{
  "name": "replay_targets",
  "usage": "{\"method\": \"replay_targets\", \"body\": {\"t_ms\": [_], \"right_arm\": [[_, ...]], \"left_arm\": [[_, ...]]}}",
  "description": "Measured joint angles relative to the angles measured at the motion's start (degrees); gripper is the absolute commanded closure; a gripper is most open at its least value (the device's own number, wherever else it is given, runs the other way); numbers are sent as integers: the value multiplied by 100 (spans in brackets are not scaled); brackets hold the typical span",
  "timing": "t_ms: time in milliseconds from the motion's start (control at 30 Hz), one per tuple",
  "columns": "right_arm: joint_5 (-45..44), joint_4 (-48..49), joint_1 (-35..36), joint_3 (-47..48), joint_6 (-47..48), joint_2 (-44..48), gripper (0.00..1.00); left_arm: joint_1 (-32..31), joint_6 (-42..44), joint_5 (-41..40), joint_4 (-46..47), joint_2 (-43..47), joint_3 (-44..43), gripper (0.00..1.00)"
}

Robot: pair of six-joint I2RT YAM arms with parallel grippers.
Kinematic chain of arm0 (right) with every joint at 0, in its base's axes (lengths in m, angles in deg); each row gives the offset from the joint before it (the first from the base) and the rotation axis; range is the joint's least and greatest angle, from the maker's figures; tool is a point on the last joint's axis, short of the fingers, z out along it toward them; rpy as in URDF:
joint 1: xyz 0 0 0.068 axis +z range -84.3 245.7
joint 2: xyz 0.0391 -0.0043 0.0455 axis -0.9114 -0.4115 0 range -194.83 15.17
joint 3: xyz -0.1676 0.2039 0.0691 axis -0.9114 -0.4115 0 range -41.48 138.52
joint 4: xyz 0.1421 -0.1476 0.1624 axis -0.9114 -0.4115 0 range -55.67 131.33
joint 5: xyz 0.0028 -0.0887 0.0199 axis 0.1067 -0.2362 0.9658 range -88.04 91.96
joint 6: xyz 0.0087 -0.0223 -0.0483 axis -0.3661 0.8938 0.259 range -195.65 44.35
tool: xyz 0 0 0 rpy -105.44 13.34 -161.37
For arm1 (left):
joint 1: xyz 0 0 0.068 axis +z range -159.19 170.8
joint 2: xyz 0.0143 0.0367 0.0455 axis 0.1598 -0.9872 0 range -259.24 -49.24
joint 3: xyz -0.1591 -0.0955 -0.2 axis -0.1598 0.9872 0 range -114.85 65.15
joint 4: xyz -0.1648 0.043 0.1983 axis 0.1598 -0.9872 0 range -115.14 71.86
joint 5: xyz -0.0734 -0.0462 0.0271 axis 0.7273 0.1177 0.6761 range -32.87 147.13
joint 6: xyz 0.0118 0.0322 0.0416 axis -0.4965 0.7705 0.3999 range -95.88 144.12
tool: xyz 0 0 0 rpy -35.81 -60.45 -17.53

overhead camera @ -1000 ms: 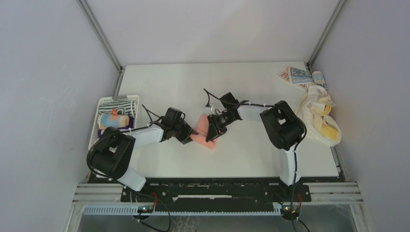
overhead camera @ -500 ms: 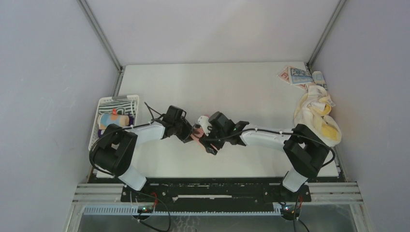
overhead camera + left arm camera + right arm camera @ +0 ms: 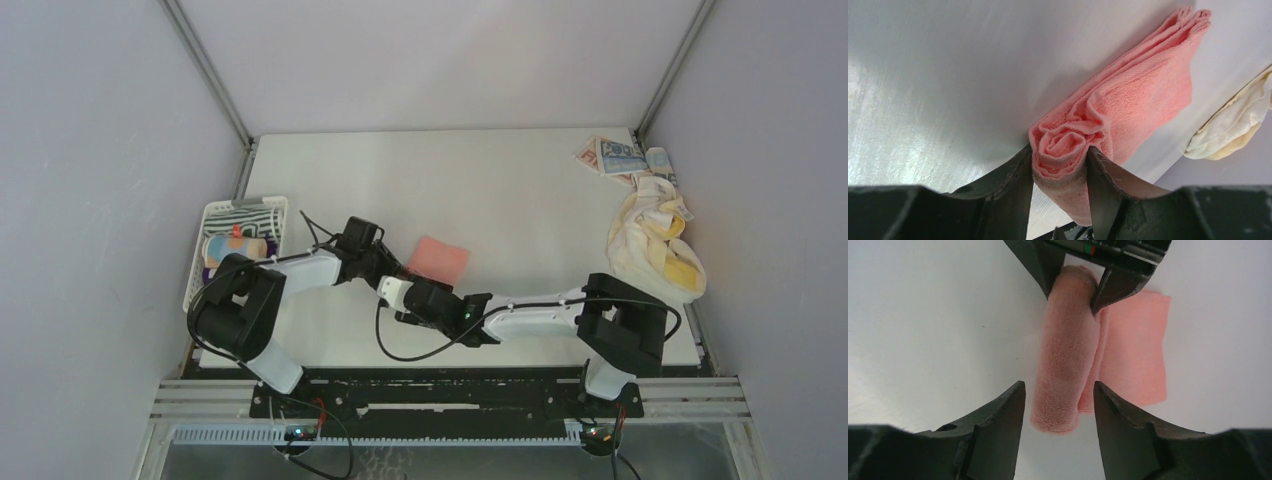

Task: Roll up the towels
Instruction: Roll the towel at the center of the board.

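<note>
Left claw (image 3: 1060,150) tight on rolled end of pink towel (image 3: 1143,95); right claw (image 3: 1058,386) spread nearby.

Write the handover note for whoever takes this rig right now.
Left gripper: shut on the rolled end of the pink towel.
Right gripper: open, jaws either side of the roll's other end, not gripping.
Done: pink towel partly rolled, mid-table; some towels sit in the basket on the left.
Left: finish the pink roll, then the cream towel and printed towel on the right side.
</note>
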Motion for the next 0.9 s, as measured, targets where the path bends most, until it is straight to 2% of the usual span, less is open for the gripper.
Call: {"method": "replay_targets", "body": {"t_ms": [233, 800, 833, 900], "right_arm": [[-684, 225, 264, -105, 271, -358, 50], [-1316, 404, 551, -168, 317, -817, 48], [-1368, 439, 560, -168, 319, -841, 49], [-1486, 531, 570, -168, 339, -892, 58]], "left_arm": [[20, 9, 107, 7, -68, -44, 53], [35, 50, 234, 28, -133, -79, 53], [37, 50, 238, 31, -136, -79, 52], [42, 48, 254, 39, -140, -79, 52]]}}
